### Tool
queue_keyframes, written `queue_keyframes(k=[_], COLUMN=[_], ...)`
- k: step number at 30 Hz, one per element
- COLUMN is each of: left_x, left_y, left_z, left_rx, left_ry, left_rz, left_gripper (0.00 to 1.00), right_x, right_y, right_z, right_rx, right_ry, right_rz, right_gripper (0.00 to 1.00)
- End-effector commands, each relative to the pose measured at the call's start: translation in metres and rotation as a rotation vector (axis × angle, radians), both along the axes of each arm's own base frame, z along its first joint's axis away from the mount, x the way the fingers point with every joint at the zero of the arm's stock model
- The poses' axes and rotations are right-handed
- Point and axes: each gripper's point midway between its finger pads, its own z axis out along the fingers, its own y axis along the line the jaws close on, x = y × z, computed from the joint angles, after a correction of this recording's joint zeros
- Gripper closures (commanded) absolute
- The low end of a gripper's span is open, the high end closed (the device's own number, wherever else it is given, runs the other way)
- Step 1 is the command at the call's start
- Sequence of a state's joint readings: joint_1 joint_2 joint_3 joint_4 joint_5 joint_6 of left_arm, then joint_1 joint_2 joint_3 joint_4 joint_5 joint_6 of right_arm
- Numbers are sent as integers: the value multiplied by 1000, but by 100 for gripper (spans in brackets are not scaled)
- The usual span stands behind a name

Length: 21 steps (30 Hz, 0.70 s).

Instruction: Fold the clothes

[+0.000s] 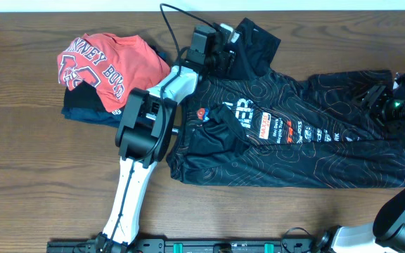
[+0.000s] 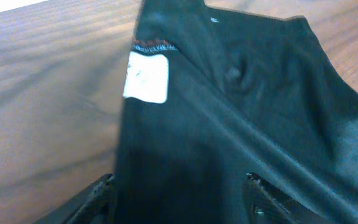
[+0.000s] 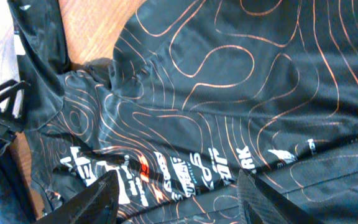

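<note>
We're starting at the near edge of the table (image 1: 34,176), where the left arm (image 1: 146,126) is reaching up and away from us across the wood. The jersey (image 1: 329,154) is lying just to the right of it, spread out mostly flat and taking up the middle and right of the table. It's looking black and thin, with fine coppery contour lines wiggling all over it, white lettering (image 1: 243,112) near the middle and a row of small sponsor logos (image 3: 185,171) in white and orange running across it. A rumpled fold is sitting up next to the lettering. Over at the right edge of the cloth the right gripper (image 3: 179,196) is hovering with its jaws standing well apart, gripping nothing, just flat patterned fabric underneath. Farther back, the left gripper (image 2: 179,202) is sitting at the far flap of the jersey. Its fingers are showing either side of a band of plain black cloth with a white label (image 2: 146,76) on it, but we can't tell whether they're pinching it or only straddling it. Off at the far left a red T-shirt (image 1: 111,60) with white print is lying crumpled on top of a navy garment (image 1: 83,112), with the arm passing between that pile and the jersey.
</note>
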<state>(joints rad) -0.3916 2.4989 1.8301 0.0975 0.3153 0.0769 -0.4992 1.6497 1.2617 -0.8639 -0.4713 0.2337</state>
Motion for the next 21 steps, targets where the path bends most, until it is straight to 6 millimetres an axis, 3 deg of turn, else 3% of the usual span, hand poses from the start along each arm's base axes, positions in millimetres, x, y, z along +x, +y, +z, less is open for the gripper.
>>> queue_keyframes(k=[1, 4, 6, 8, 12, 15, 18, 21], left_x=[-7, -11, -11, -11, -14, -18, -17, -10], left_y=[-5, -4, -4, -4, -3, 3, 13, 21], left_z=[-22, -30, -30, -30, -32, -31, -17, 17], left_rx=[15, 26, 28, 28, 34, 48, 54, 37], left_ry=[41, 67, 67, 65, 82, 115, 120, 81], left_rz=[-20, -20, -22, -22, -22, -17, -8, 9], left_gripper=[38, 38, 43, 52, 80, 93, 94, 94], right_x=[-2, -4, -5, -5, -5, -6, -3, 7], right_y=[5, 6, 6, 6, 6, -1, -10, -21], right_z=[3, 2, 2, 1, 1, -1, -2, 2], right_rx=[-6, -2, -3, -4, -9, -44, -93, -149], right_ry=[-1, 7, 9, 12, 11, 20, 17, -23], right_rz=[21, 22, 28, 31, 34, 24, 10, -4], right_gripper=[42, 43, 43, 43, 44, 44, 44, 44])
